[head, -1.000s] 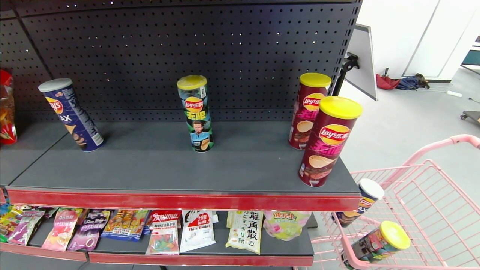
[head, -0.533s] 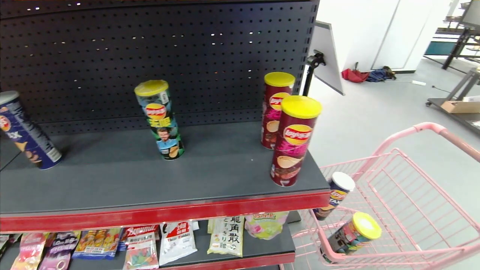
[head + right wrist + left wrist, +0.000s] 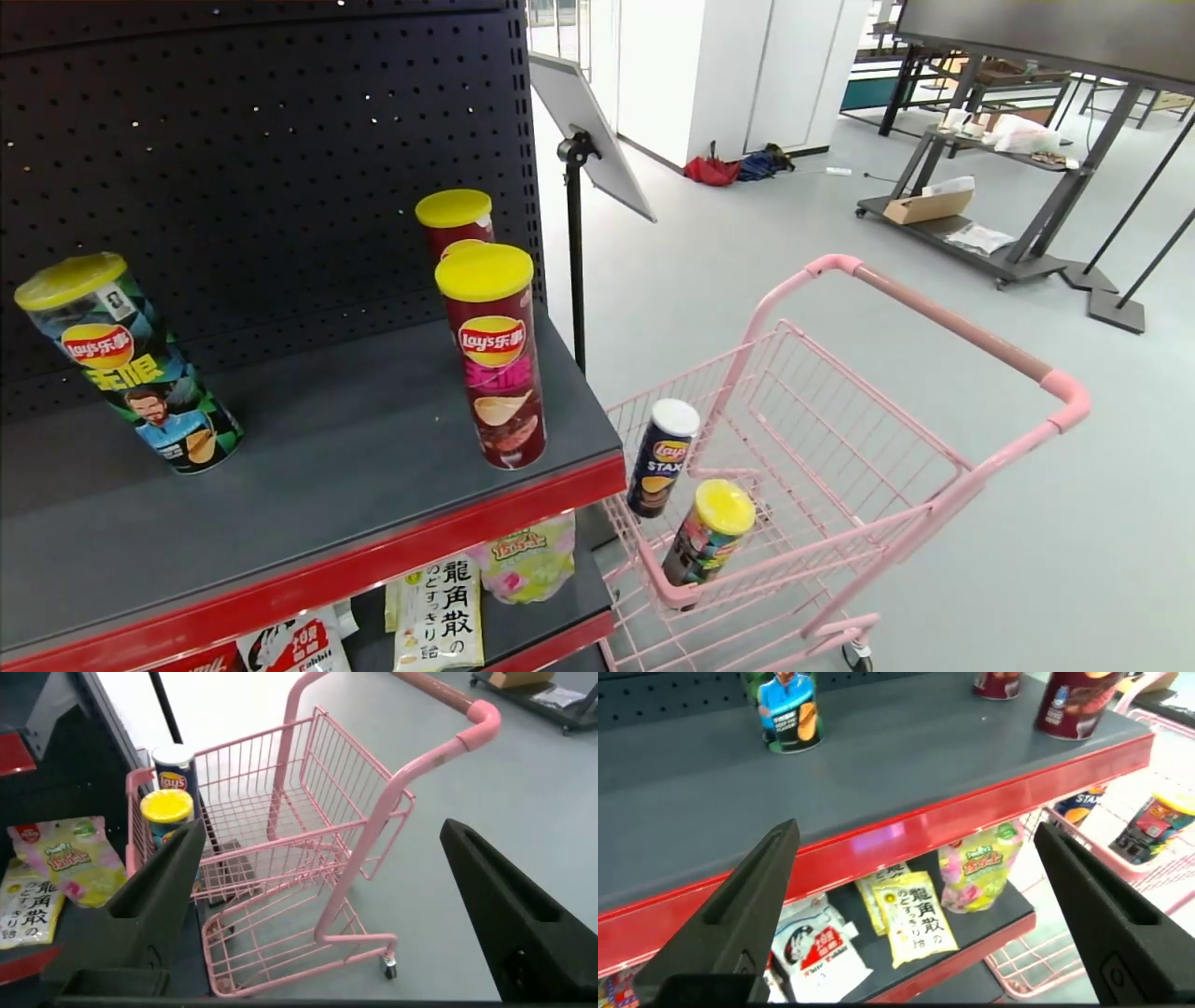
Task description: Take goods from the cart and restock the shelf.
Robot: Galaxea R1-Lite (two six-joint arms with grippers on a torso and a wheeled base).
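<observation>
Camera swung right to cart (image 3: 934, 317); left fingers (image 3: 747, 905), right fingers (image 3: 159, 887) spread, empty; cans (image 3: 658, 457) beyond.

The shelf (image 3: 308, 439) has a smooth, matt dark grey deck, a glossy red strip (image 3: 373, 557) along its front edge and a matt black perforated back panel (image 3: 280, 140). The cans (image 3: 493, 359) wear glossy printed wraps under smooth plastic lids (image 3: 484, 271), yellow or white. The cart (image 3: 934, 317) is thin wire with a smooth pink coating. The bags (image 3: 453, 607) below are shiny printed film. The floor (image 3: 747, 252) is smooth pale grey with a faint sheen.
</observation>
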